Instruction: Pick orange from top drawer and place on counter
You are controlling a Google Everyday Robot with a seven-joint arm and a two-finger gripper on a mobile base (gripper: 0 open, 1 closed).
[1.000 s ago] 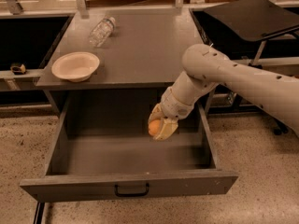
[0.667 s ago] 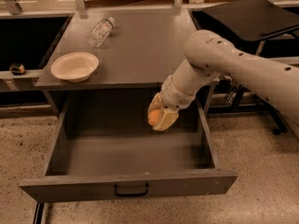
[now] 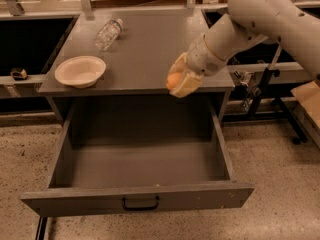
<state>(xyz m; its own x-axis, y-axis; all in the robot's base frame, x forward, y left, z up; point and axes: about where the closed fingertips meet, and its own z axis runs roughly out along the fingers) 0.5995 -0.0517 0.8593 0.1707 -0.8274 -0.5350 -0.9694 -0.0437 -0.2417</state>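
My gripper (image 3: 180, 82) is shut on the orange (image 3: 173, 80), a small round orange fruit held between the cream fingers. It hangs at the counter's front edge, right of centre, above the back of the open top drawer (image 3: 140, 169). The drawer is pulled fully out, grey, with a small black handle (image 3: 141, 203) on its front panel; its inside shows nothing else. The counter (image 3: 150, 49) is the flat grey top of the cabinet.
A cream shallow bowl (image 3: 80, 71) sits on the counter's left front. A clear plastic bottle (image 3: 108, 32) lies at the counter's back left. A black stand with legs (image 3: 280, 104) is on the right. My arm (image 3: 260, 14) comes in from the upper right.
My gripper has risen with the orange out of the drawer, up to the counter's front edge. The camera view has not shifted.
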